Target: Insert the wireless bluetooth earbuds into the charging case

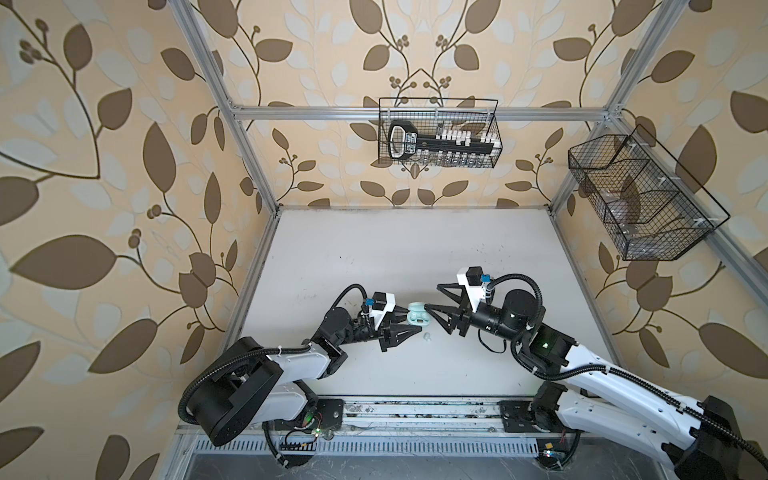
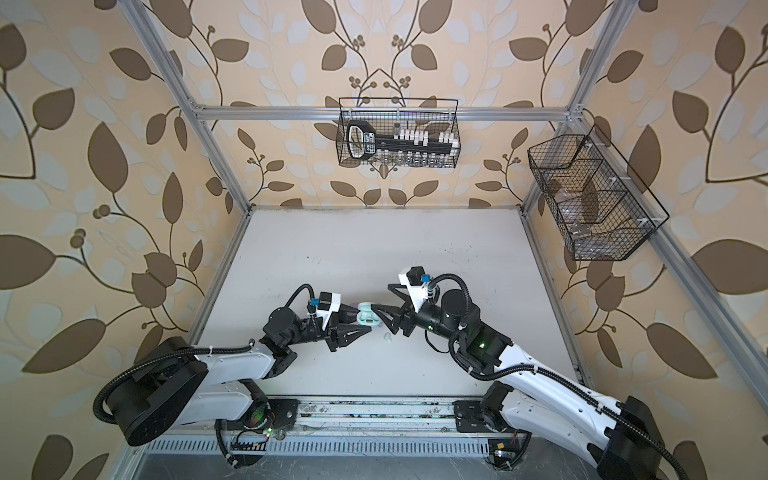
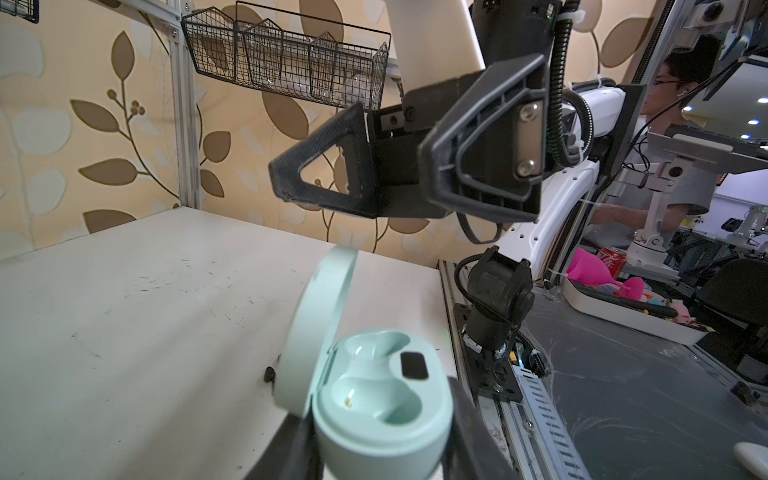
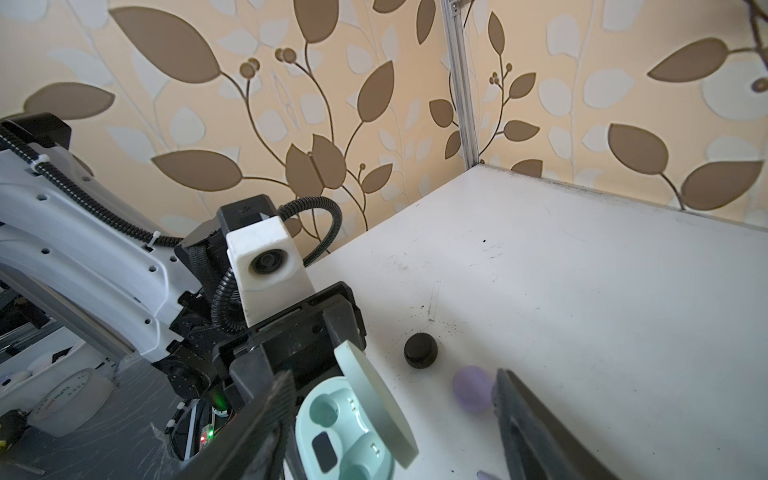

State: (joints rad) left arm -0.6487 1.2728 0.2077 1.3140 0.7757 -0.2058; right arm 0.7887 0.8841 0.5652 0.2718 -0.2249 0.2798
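Pale mint-white plastic, a tiny earbud (image 1: 427,336) lies loose on the white surface (image 1: 374,257). It is nearer the front edge than the other small things and just beside the left pincer (image 1: 412,321). That pincer is pinching the charging case (image 3: 382,399) by its base, one finger on either side (the left wrist view shows both against it). The mint case is around the middle of the surface. Its lid stands nearly upright on the far side, and both sockets show their gold contacts. The right pincer (image 1: 432,297) is spread wide, its lower finger reaching to the case's right side; whether it touches I cannot tell. Just beyond the lid, toward the far edge, a black earbud (image 4: 420,350) and a lavender earbud (image 4: 473,388) rest on the surface, near each other but apart. Above the far edge a wire basket (image 1: 440,133) hangs on the rail, holding a black-handled tool (image 1: 399,139). A second basket (image 1: 640,195) hangs along the right side.
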